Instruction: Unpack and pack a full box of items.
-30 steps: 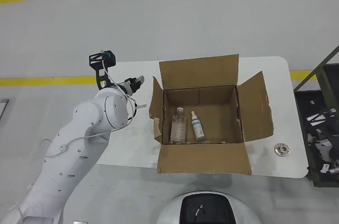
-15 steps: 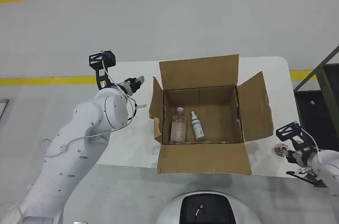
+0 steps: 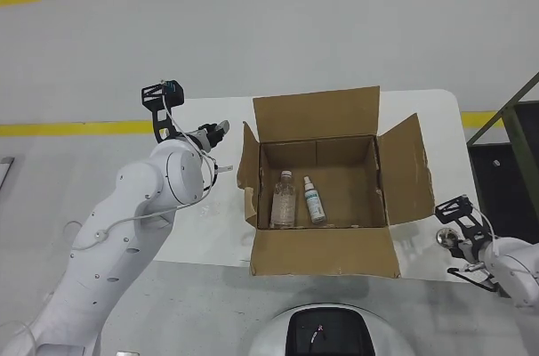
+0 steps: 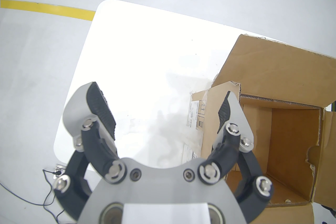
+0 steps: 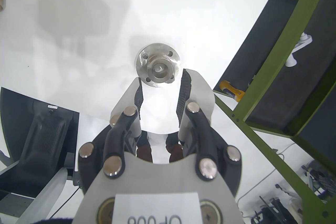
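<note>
Two printed labels on box flap

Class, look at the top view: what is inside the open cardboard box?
A clear bottle and a smaller spray bottle lie side by side on the floor of the box. The side flaps lean outward, leaving the floor in view.

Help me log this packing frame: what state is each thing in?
Cardboard box: open, flaps folded out, upright on the table.
Clear bottle: lying on its side inside the box.
Spray bottle: lying on its side next to the clear bottle.
Metal flange: flat on the table outside the box, hub up.
Left hand: open, empty, beside the box.
Right hand: open, fingertips at the flange, not closed on it.
</note>
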Controlling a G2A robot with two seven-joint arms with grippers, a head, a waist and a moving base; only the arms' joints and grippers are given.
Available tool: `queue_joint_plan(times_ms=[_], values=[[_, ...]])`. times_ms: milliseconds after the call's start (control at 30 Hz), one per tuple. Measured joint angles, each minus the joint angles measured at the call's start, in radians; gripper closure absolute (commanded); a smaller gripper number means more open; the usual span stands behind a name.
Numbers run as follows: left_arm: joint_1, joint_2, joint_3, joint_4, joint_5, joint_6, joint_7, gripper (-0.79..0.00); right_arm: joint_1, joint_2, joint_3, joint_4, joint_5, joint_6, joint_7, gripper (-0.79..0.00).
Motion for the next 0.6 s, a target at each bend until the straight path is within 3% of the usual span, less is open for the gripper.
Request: queue_joint_plan(times_ms=[600], values=[[0.0,0.0,0.0,0.0,0.0,0.0,0.0,-0.785,0.036,0.009,-0.019,0.08,0.027,0.051,-0.047,-0.292]])
